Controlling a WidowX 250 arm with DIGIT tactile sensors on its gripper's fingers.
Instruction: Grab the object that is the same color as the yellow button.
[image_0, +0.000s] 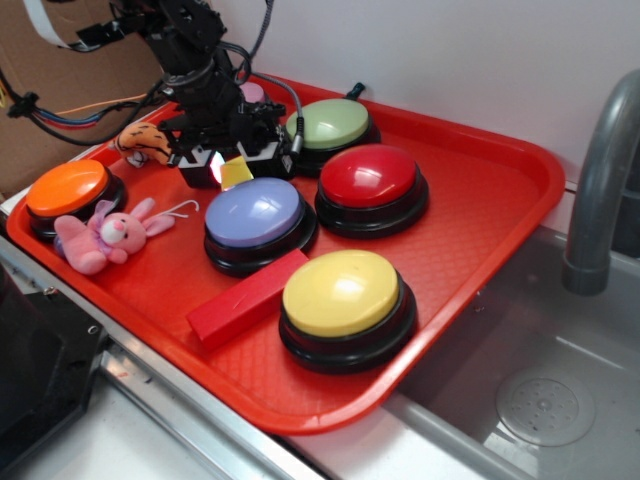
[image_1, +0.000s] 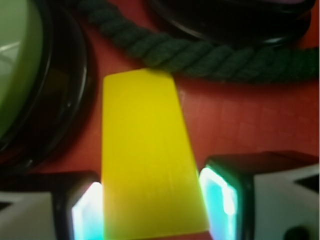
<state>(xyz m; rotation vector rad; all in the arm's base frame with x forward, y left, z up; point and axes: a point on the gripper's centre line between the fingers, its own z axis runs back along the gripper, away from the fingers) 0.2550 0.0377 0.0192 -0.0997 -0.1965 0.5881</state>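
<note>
Clearly the gripper (image_0: 232, 163) has its two pads (image_1: 86, 215) set on either side of the yellow wedge block (image_1: 147, 155), which sits squarely between them on the red tray (image_0: 480, 220). In the wrist view both pads appear to touch the block's long flanks, so I judge the jaws clenched on it, or within a hair of that (the picture is blurred at the contact edges, and whether the block is lifted off the tray I cannot tell). The wedge is taken across its narrow width with its flat sides to the pads, a sensible hold, since flat faces give the pads something to bear on.

The yellow button (image_0: 346, 300), which sets the colour to match, lies well apart from the gripper, toward the near tray edge, with the long red block (image_0: 247, 298) just beside it. The exterior view shows this layout, and the purple button (image_0: 256, 220) close under the gripper; of the wedge it gives only a bright sliver. The wrist view alone shows the fit of block between pads, plus a dark twisted cord (image_1: 200, 55) lying just beyond the block's far end, and the green button (image_1: 15, 65) close at one side.
</note>
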